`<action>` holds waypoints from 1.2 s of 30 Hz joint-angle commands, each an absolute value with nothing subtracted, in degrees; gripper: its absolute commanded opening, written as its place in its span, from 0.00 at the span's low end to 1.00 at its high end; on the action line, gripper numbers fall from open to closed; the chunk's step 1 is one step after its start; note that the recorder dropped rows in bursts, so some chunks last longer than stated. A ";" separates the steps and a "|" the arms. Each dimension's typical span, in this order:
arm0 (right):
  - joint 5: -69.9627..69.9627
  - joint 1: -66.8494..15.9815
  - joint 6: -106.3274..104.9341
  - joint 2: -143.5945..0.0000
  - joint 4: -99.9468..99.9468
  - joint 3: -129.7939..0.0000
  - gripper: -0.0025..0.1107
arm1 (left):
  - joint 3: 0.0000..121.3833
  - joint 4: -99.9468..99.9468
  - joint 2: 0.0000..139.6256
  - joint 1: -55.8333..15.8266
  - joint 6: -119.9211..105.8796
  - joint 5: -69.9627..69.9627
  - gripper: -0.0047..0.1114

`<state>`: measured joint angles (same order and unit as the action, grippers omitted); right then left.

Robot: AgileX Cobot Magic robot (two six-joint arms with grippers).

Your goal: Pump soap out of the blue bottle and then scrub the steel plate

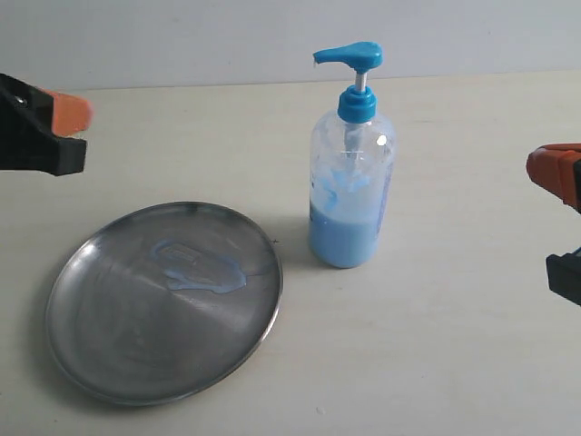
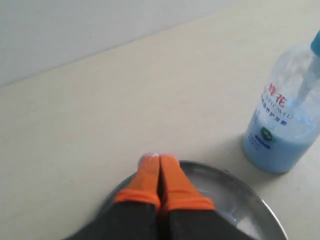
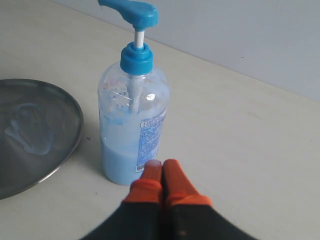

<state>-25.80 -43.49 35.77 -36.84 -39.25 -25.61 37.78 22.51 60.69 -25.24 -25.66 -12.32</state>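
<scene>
The blue bottle (image 1: 352, 173) stands upright mid-table, pump head raised, light blue liquid filling its lower part; it also shows as the bottle (image 2: 286, 115) and the bottle (image 3: 132, 107). Left of it lies the steel plate (image 1: 109, 363) with a pale blue soap smear (image 1: 200, 270) near its middle. My left gripper (image 1: 80, 113) hovers at the far left above the plate's back edge, shut and empty, orange fingertips (image 2: 150, 172) pressed together. My right gripper (image 3: 162, 164) is shut and empty too, hanging at the right edge (image 1: 556, 173), apart from the bottle.
A pale beige table (image 1: 436, 345) carries everything, with a light wall (image 1: 182, 36) behind it. No other objects show.
</scene>
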 commanded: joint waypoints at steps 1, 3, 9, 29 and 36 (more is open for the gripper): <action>-25.10 -43.25 36.10 -36.69 -39.35 -25.54 0.02 | 35.96 23.07 54.76 -25.36 -25.98 -9.98 0.04; -25.10 -43.25 36.10 -36.69 -39.35 -25.54 0.02 | 35.23 23.07 52.01 -25.36 -25.98 -9.98 0.04; -25.10 -43.25 36.10 -36.69 -39.35 -25.54 0.02 | 31.32 23.07 41.33 -25.36 -25.98 -8.07 0.04; -25.10 -43.25 36.10 -36.69 -39.24 -25.54 0.02 | 23.84 23.07 19.03 -25.36 -25.79 -7.07 0.04; -25.10 -43.25 36.10 -36.69 -39.24 -25.54 0.02 | 23.84 23.16 18.51 -25.36 -24.97 -7.33 0.04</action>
